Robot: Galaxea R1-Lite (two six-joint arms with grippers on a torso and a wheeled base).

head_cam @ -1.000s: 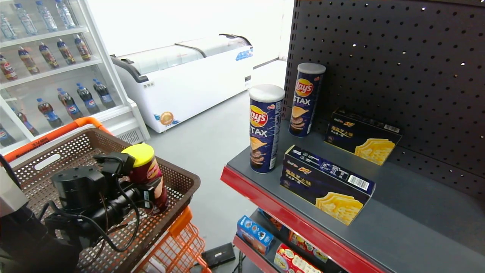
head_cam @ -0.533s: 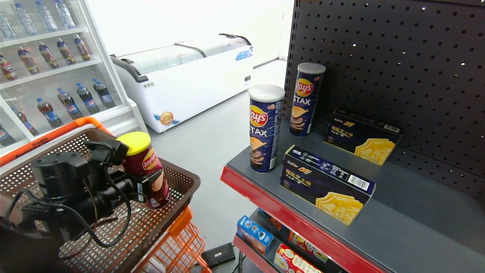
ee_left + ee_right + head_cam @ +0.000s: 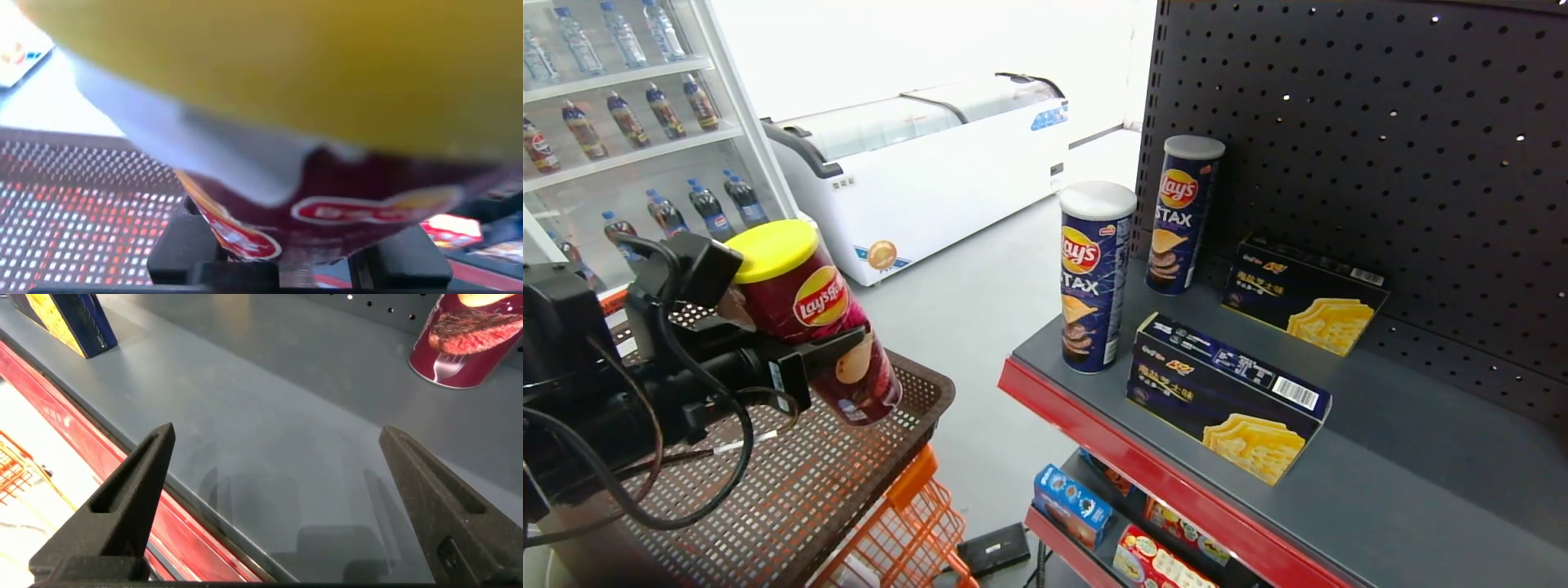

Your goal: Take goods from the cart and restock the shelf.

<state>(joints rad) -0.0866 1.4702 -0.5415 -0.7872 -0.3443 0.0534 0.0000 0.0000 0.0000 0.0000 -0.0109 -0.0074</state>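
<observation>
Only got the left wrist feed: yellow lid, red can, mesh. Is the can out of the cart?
Observer: Head view says yes. The left gripper holds the red can tilted, up over the cart basket.
Operator: Shelf space?
Observer: Two blue cans and two boxes sit at the left end, with bare shelf to their right.
Operator: Right gripper?
Observer: The right gripper is open over bare shelf. A second red can stands beyond it.
</observation>
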